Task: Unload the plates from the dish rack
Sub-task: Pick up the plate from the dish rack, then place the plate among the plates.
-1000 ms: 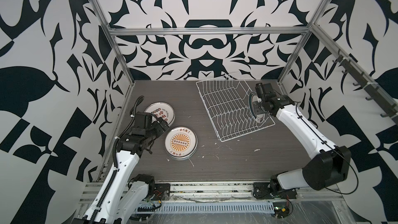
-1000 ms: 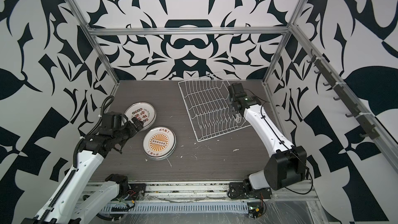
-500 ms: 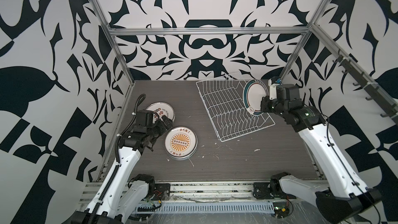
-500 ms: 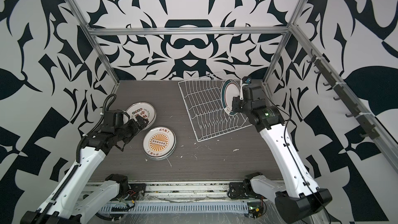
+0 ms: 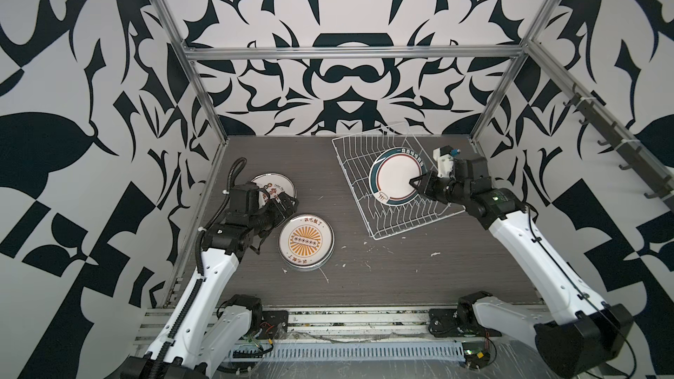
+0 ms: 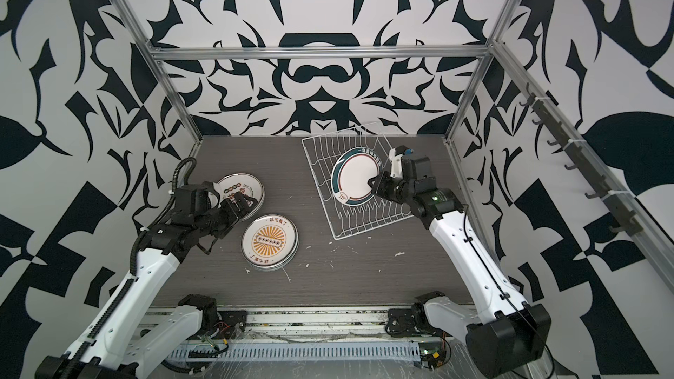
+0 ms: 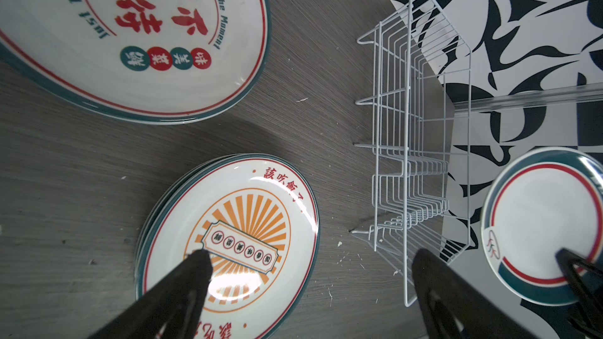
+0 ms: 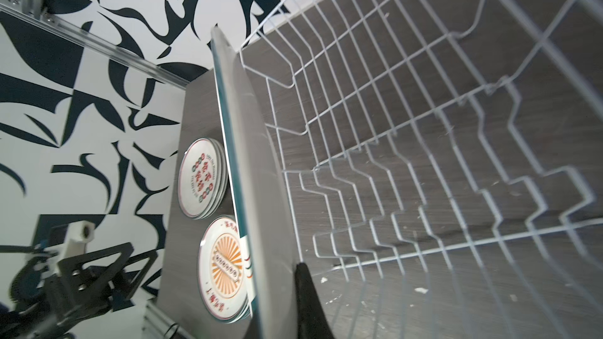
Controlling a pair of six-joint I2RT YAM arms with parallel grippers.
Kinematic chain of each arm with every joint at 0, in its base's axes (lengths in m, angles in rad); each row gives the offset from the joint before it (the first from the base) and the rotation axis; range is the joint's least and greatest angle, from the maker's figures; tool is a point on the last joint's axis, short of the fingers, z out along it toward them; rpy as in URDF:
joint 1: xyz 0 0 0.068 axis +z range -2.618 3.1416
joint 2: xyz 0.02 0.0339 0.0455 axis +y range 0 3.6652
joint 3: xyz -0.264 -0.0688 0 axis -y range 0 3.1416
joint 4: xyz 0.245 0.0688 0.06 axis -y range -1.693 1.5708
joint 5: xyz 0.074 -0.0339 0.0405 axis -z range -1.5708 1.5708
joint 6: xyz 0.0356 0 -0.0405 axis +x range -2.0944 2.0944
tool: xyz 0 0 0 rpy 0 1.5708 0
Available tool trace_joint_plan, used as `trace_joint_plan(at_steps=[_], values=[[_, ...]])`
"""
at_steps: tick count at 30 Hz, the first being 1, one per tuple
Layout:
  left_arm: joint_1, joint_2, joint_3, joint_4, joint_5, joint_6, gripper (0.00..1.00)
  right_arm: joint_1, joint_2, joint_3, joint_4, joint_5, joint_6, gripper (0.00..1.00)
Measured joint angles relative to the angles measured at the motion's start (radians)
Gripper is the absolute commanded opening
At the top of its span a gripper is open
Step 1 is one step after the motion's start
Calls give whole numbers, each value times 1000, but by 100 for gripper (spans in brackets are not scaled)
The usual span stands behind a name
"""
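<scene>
On my screen the right fingers [image 5: 419, 181] are clamped on the rim of a round white plate with a dark green band and a thin red ring [image 5: 395, 176]. One black finger lies across its bare white face in both top views, and the right wrist view shows the other finger [image 8: 308, 295] pressed to its grey back. The plate stands on edge, face turned towards the left arm, over the middle of the white wire dish rack [image 5: 355, 162]. I cannot tell whether its lower rim touches the slot wires. The rack sits at the far right of the dark grey wood-grain tabletop [image 5: 364, 286], skewed to its edges. The left fingers [image 5: 286, 200] are spread wide with nothing between them. They hover at the near edge of a stack of white plates with red Chinese characters and green rims [image 5: 275, 185], which lies flat at the far left. In the left wrist view the two black fingers [image 7: 182, 288] frame a second stack, white plates with an orange sunburst print [image 7: 228, 223]. That stack lies flat just beside the first, nearer the front of the tabletop [image 6: 270, 242], and both stacks are well apart from the rack.
</scene>
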Motion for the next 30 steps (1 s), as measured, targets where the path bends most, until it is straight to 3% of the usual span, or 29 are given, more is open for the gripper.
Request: trace_joint_plan(at_steps=[8, 18, 25, 30], values=[[0, 0, -32, 57, 66, -9, 99, 38, 25, -158, 259, -133, 253, 0], [0, -13, -78, 140, 136, -37, 100, 309, 226, -182, 522, -129, 426, 0], [0, -13, -112, 187, 172, -54, 93, 407, 337, -182, 674, -129, 520, 0], [0, -15, -121, 226, 192, -65, 81, 424, 373, -182, 771, -135, 584, 0]])
